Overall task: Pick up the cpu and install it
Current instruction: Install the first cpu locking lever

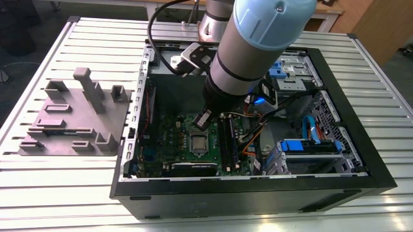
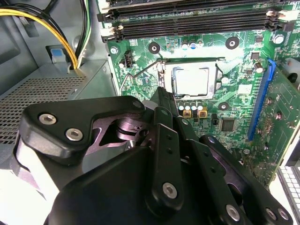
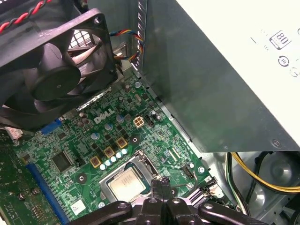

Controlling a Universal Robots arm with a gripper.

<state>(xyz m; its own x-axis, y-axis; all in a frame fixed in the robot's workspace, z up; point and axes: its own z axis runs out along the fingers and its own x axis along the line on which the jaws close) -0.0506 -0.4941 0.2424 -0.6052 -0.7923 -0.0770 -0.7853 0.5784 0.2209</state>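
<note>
Inside the open black computer case (image 1: 361, 171), the small square silver-topped cpu (image 2: 190, 80) sat in its metal-framed socket (image 2: 216, 75) on the green motherboard (image 2: 140, 70). Just above it hung the black gripper (image 2: 161, 93), jaws seemingly pressed together, holding nothing. Any downward drift could have scraped the chip.

Slatted metal table (image 1: 58, 193) with open computer case (image 1: 258, 191), grey fixture block (image 1: 71, 121).

Above the CPU socket (image 2: 192, 80) the space is taken up by the gripper. Hemming it in: memory slots (image 2: 187, 23) on one side, the black case fan (image 3: 51, 70) on another, and the grey power supply (image 3: 225, 79) beyond.
</note>
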